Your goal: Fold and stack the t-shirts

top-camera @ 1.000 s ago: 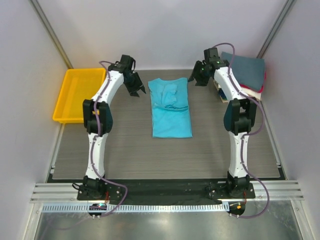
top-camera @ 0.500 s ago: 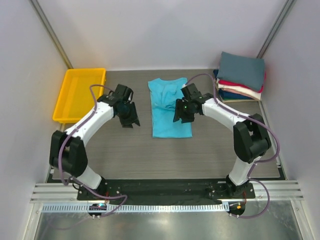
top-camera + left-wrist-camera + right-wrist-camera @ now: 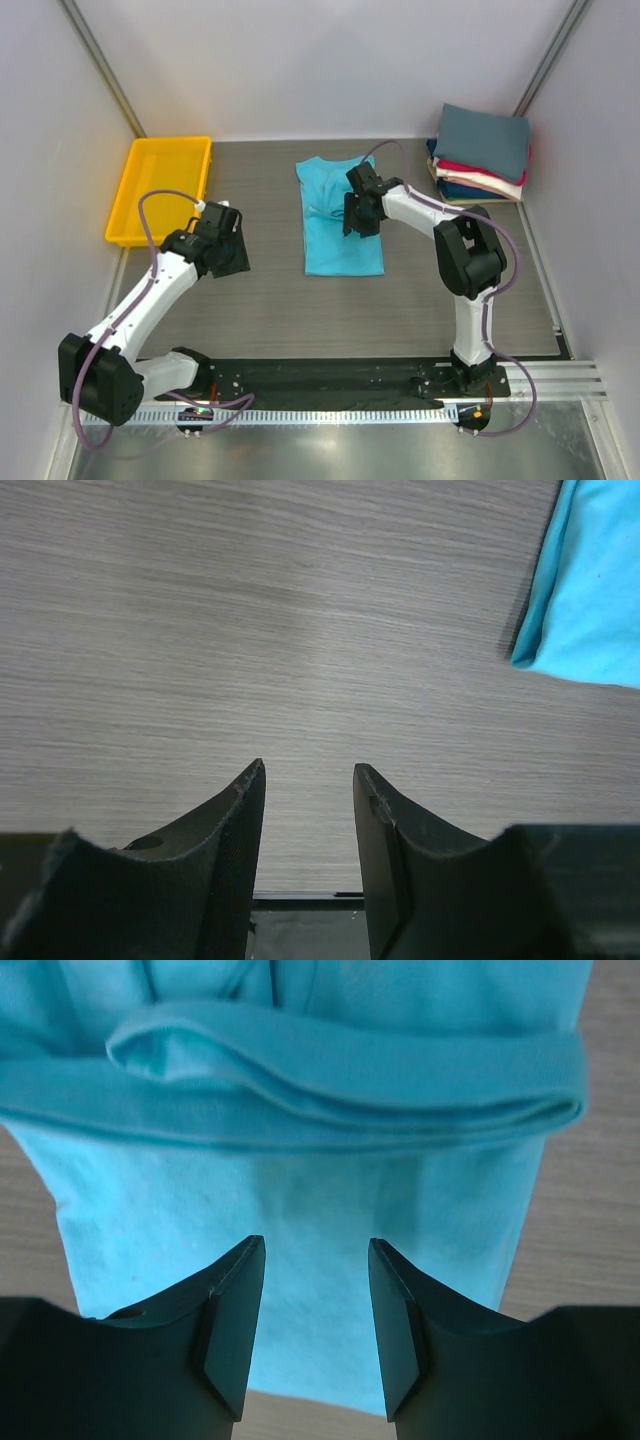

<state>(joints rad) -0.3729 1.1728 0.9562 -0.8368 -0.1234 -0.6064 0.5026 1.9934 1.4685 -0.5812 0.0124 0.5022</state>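
Grey table (image 3: pixel 270 300); I see the turquoise shirt (image 3: pixel 340 250) mid-table. Right gripper (image 3: pixel 315 1245) hovers over it, jaws partly apart, empty. Left gripper (image 3: pixel 308 770) sits left of it, likewise.

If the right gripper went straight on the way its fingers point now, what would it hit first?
The turquoise t-shirt. The right gripper has open jaws aimed at the shirt's flat cloth, just short of the folded-over band. Nothing else lies between, though how far above the cloth it hangs is hard to judge.

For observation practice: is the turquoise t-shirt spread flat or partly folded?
Partly folded: the turquoise t-shirt lies as a narrow strip, cloth doubled over near its middle.
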